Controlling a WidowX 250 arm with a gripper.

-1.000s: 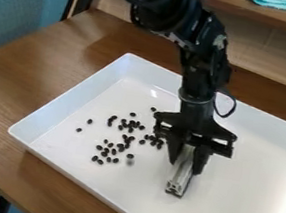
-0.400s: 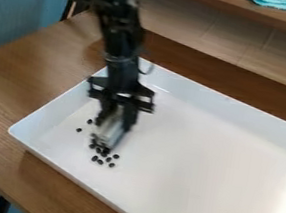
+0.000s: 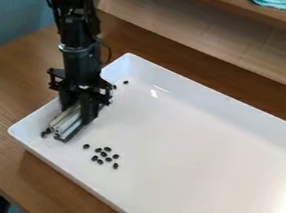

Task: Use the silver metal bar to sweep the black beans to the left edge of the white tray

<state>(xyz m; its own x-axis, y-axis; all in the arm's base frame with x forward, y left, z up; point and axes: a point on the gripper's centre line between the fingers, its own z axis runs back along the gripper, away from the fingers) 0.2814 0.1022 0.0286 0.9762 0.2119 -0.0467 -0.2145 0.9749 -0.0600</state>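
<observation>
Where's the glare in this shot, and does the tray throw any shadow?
Camera view: a strong white streak of glare on the tray, by the picture's right edge; camera view: a small glint inside its top corner; camera view: a soft dark shadow on the table, along the tray's lower-left edge.

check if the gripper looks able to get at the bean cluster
Likely yes, to push: the beans lie close by in the tray, nothing between. The gripper holds a bar, so gripping looks doubtful.
</observation>
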